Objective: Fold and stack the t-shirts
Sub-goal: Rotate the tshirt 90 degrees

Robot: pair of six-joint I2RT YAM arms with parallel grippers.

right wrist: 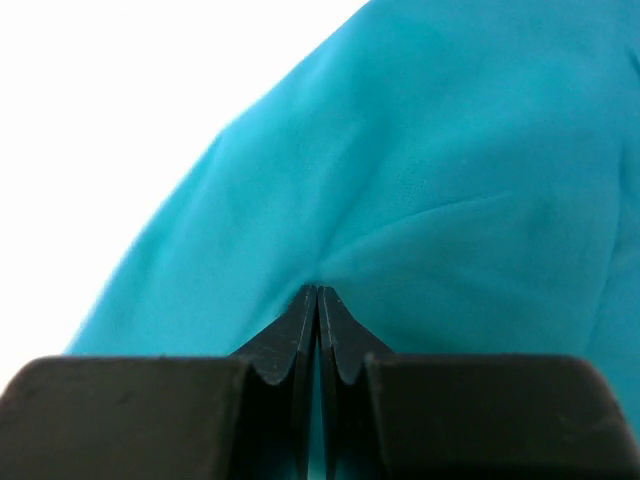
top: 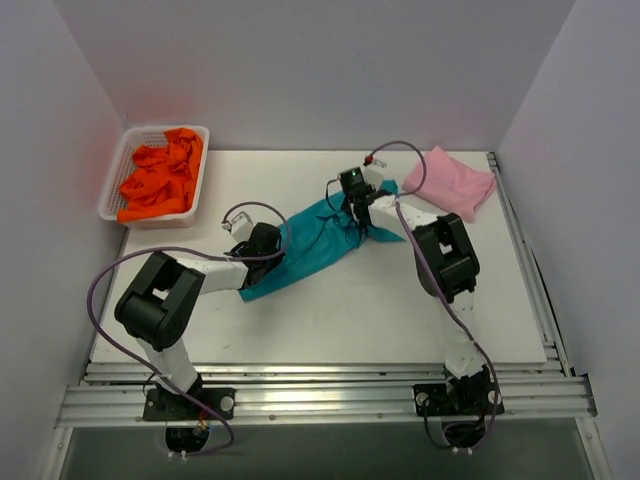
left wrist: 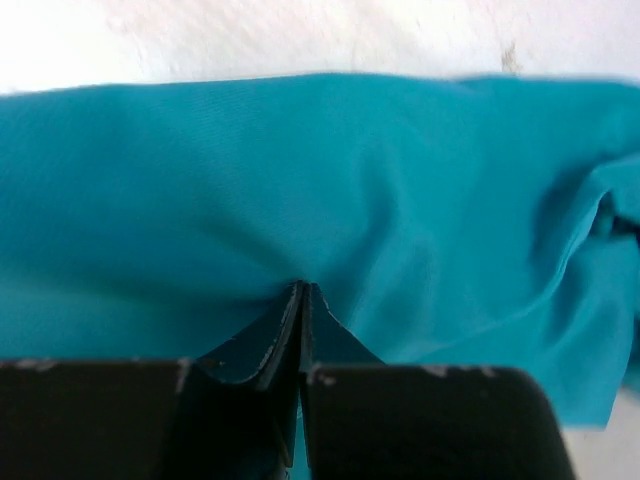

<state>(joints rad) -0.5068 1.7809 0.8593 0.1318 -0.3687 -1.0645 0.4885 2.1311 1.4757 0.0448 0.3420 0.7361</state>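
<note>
The teal t-shirt (top: 310, 245) lies stretched in a diagonal band across the middle of the table. My left gripper (top: 262, 243) is shut on its lower left part; in the left wrist view the pinched cloth (left wrist: 330, 200) fans out from the gripper (left wrist: 303, 290). My right gripper (top: 357, 205) is shut on its upper right end; the right wrist view shows the cloth (right wrist: 430, 180) drawn into the closed gripper (right wrist: 317, 292). A folded pink t-shirt (top: 452, 182) lies at the back right. Orange t-shirts (top: 160, 178) are crumpled in a basket.
The white lattice basket (top: 117, 170) stands at the back left corner. White walls close in the table on three sides. Purple cables loop over both arms. A metal rail runs along the near edge (top: 320, 395).
</note>
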